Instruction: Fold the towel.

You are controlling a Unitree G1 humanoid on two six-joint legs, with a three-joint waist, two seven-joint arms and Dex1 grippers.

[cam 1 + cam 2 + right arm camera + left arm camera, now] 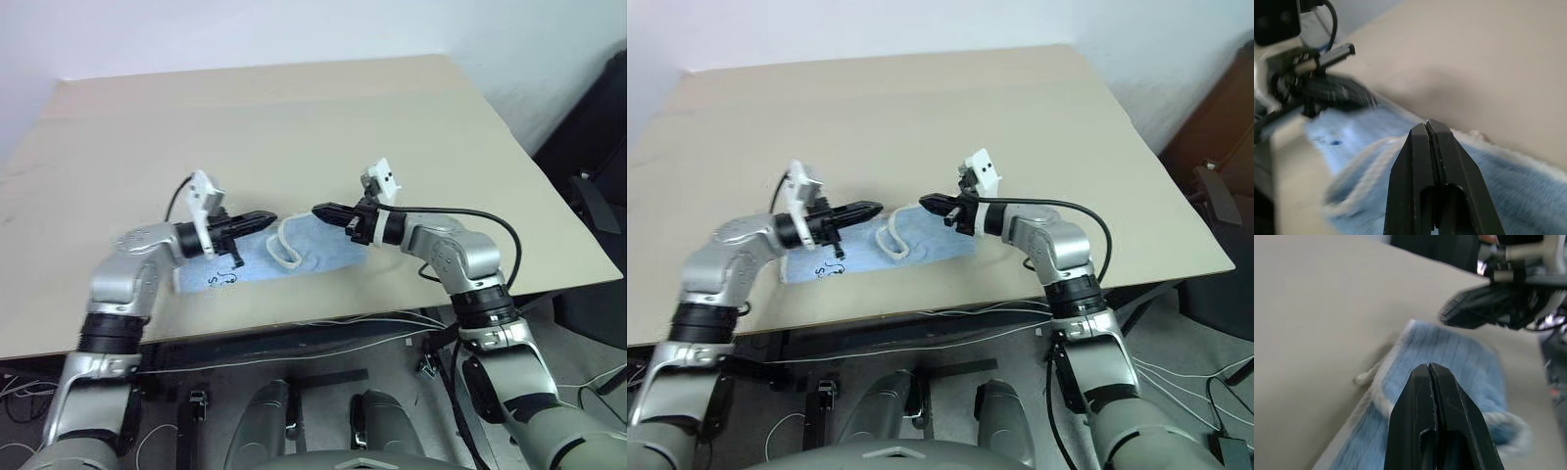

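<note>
The towel [318, 251], light blue with white edging, lies as a narrow bunched strip on the tan table [294, 127] near its front edge. A white edge loops up at the strip's middle [284, 245]. My left gripper [266, 217] is shut and empty, hovering just above the towel's left half and pointing right. Facing it, my right gripper [318, 210] is also shut and empty over the right half. A small gap separates the two tips. In the left wrist view the shut fingers [1420, 396] hang over the towel [1459, 357]. The right wrist view shows the same over the towel [1528, 181].
The table's front edge runs just below the towel, with cables [372, 328] hanging under it. Dark furniture [598, 127] stands off the table's right side. The far and left parts of the tabletop are bare.
</note>
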